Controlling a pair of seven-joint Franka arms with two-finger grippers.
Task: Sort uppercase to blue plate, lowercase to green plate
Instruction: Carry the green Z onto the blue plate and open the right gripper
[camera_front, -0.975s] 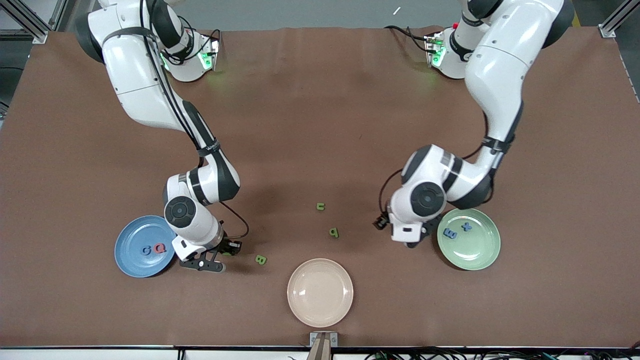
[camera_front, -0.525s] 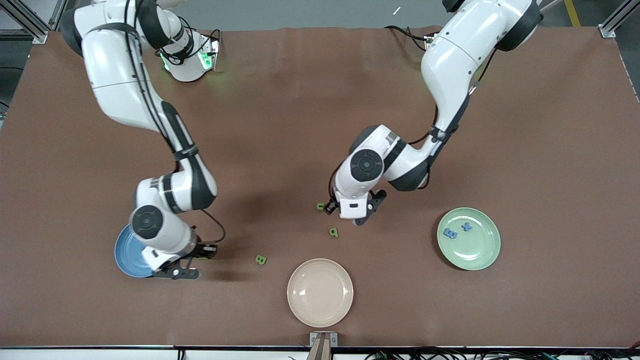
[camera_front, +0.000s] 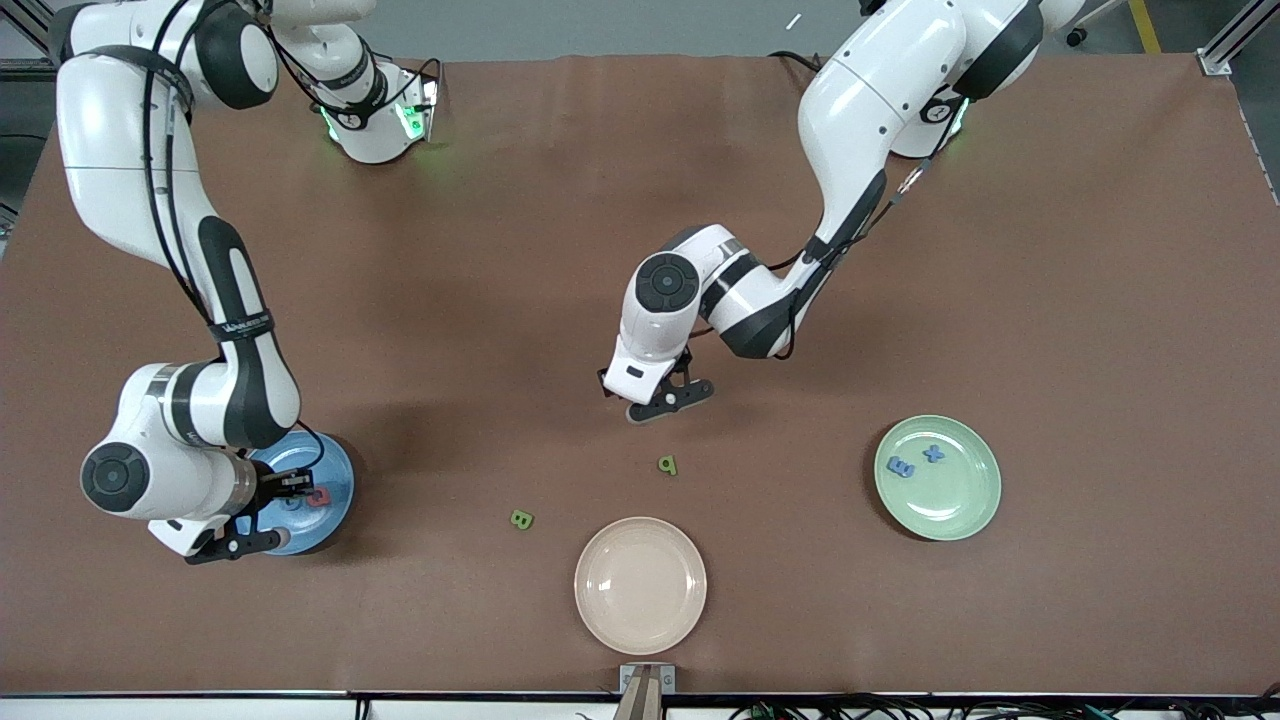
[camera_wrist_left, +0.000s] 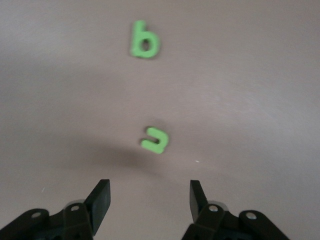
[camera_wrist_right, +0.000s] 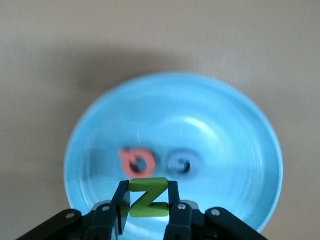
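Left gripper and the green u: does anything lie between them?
Nothing. In the left wrist view the open left gripper hangs over bare brown table just short of the green u. The green b lies past the u, not between them.

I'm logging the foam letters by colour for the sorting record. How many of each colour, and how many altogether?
Green: 4 (N held by the right pincer, u, b, B)
Blue: 3 (G, E, cross)
Pink-red: 1 (Q)
Total: 8
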